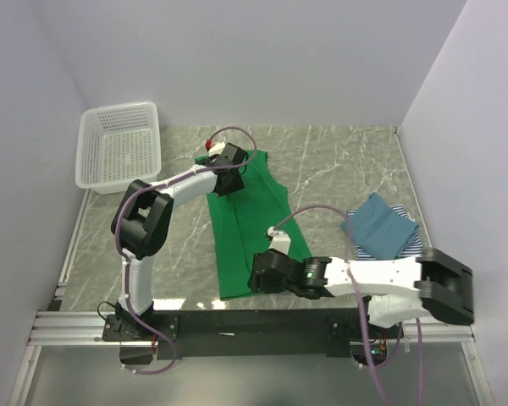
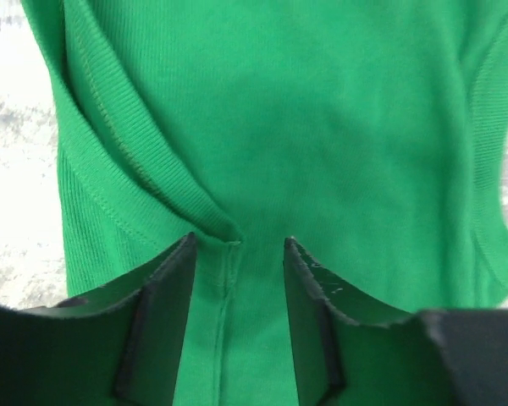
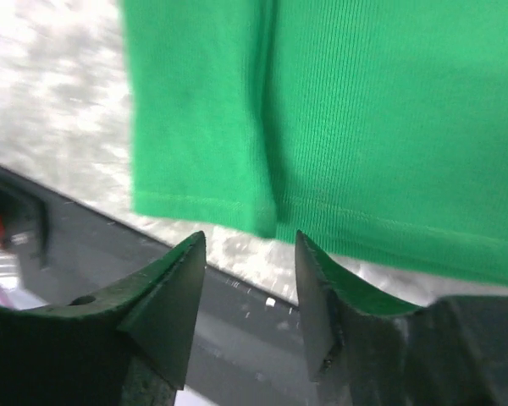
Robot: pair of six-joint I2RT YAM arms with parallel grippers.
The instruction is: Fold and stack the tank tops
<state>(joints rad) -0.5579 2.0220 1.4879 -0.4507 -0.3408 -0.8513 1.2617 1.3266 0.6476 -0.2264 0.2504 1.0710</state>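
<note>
Finely ribbed green tank top (image 1: 245,228) forms long strip.

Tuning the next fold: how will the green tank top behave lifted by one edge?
Probably floppy: the green tank top lies flat, one edge folded over softly. Likely light: it looks like thin ribbed knit. Pushed, it would probably bunch, not slide.

Body notes: left arm (image 1: 144,222) and right arm (image 1: 381,275) have white links and bulky black joint housings. A mauve cable (image 1: 237,129) loops along each (thin, glossy). There is a green lamp (image 1: 309,272) near the right wrist and a red tab (image 1: 208,144) by the left wrist. The left gripper (image 2: 237,245) and right gripper (image 3: 250,241) have black wedge fingers with pale scuffed edges.
</note>
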